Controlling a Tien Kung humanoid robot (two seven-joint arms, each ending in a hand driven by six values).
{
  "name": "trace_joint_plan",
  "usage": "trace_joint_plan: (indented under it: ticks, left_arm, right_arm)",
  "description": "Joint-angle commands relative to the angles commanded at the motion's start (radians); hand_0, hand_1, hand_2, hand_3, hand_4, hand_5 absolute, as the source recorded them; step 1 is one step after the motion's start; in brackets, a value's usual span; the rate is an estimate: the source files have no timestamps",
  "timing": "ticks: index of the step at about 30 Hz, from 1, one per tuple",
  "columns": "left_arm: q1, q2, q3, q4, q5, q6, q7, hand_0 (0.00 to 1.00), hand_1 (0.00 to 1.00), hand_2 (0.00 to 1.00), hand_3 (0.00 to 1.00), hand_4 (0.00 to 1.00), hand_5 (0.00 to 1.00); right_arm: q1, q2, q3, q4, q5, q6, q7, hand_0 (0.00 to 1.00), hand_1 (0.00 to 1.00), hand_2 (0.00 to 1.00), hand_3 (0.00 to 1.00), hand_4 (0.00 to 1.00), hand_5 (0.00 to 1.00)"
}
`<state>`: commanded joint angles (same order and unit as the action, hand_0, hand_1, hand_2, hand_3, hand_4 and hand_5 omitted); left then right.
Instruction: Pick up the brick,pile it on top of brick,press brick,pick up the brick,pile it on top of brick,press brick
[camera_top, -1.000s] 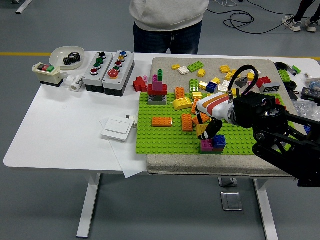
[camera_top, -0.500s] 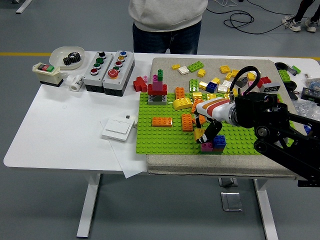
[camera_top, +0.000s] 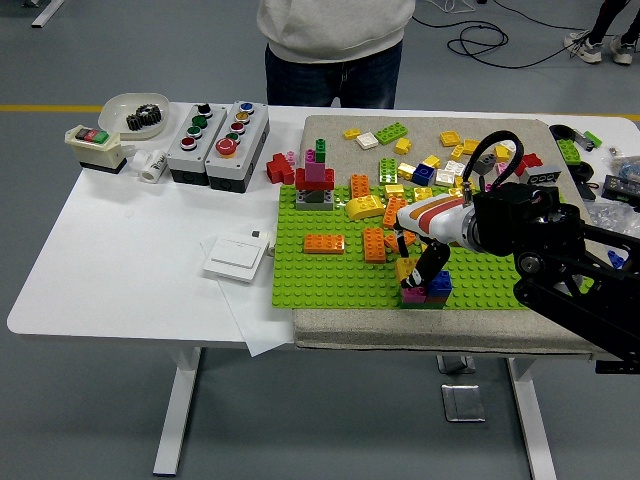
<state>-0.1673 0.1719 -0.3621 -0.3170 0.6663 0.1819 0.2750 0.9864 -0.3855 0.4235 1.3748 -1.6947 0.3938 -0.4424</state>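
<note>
- Barely anything's moved: my right hand (camera_top: 425, 262) still has its fingers (camera_top: 432, 266) pinched on the yellow brick (camera_top: 406, 268), just above the pink brick (camera_top: 413, 293).
- Piling step, I reckon; next I seat it, then press.

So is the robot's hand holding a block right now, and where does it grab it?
The right hand pinches a small yellow brick by its sides, just above the magenta brick on the green baseplate. How firm the hold is cannot be told.
</note>
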Motion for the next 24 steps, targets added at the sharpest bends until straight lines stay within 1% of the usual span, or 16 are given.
trace_joint_plan:
  ticks: [7, 24]
  left_arm:
    - [0.003, 0.001, -0.008, 0.0, 0.014, -0.002, 0.004, 0.698, 0.72, 0.745, 0.61, 0.719, 0.686]
    - [0.003, 0.002, -0.013, 0.0, 0.026, -0.004, 0.006, 0.7, 0.717, 0.746, 0.61, 0.719, 0.685]
  right_arm:
    - [-0.003, -0.001, -0.006, 0.01, 0.02, 0.005, 0.002, 0.002, 0.002, 0.023, 0.458, 0.895, 0.233]
    - [-0.013, 0.008, -0.011, -0.014, 0.009, 0.0, 0.0, 0.002, 0.002, 0.023, 0.457, 0.897, 0.226]
